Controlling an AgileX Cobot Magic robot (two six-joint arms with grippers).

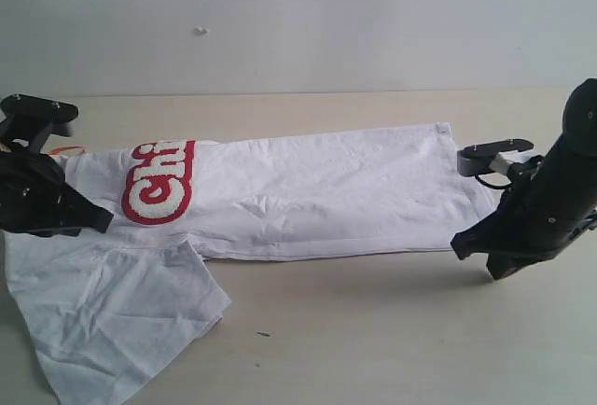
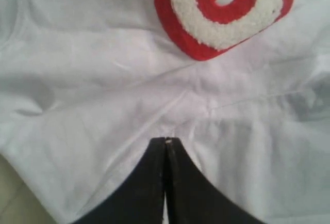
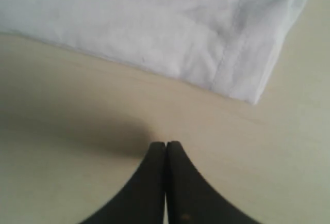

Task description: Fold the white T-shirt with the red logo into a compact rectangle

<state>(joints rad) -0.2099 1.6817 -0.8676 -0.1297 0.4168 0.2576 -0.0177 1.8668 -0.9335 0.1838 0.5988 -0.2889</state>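
The left tool is hanging, pressed together, over the white cotton T-shirt. The right tool, likewise pressed together, is hanging over the beige desk.

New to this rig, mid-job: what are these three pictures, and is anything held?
It's a two-armed robot. The wide picture comes from a camera off the arms; the other two look out from each wrist past that arm's black claw. A white T-shirt with a red logo lies partly folded on the pale table. The left claw is shut over cloth near the logo; the right claw is shut over bare table beside the shirt's hem corner. Neither visibly holds anything.
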